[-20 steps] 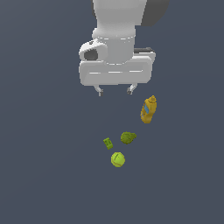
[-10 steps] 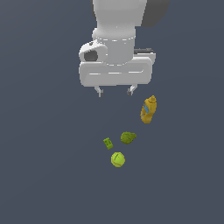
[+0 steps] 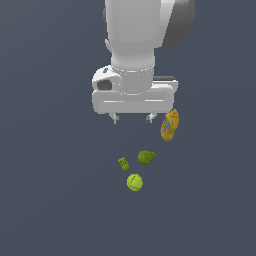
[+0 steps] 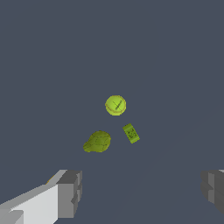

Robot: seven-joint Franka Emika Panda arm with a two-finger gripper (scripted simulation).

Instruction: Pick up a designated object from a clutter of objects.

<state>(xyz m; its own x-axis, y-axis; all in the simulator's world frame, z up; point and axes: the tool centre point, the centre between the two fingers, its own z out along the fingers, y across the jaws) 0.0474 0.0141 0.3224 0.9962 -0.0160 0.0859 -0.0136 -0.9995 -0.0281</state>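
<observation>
High above the dark floor, the gripper hangs with its fingers spread wide and nothing between them; in the wrist view both fingertips sit at the far edges of the picture with bare floor showing in the gap. The tennis ball lies on the floor below and well apart from the gripper, at the near end of a small cluster: the little green cube is just beside it, the lumpy olive piece is near, and the yellow bottle lies further off toward the exterior view's right, close under the gripper body. The step in hand looks like moving out toward the cluster before descending. To do it well, the arm should likely shift until the ball sits midway between the fingers in the wrist view, since it is off centre there now, and turn the wrist so neither finger comes down on the cube. A straight, slow drop and a close at the ball's widest part should keep it from rolling away
</observation>
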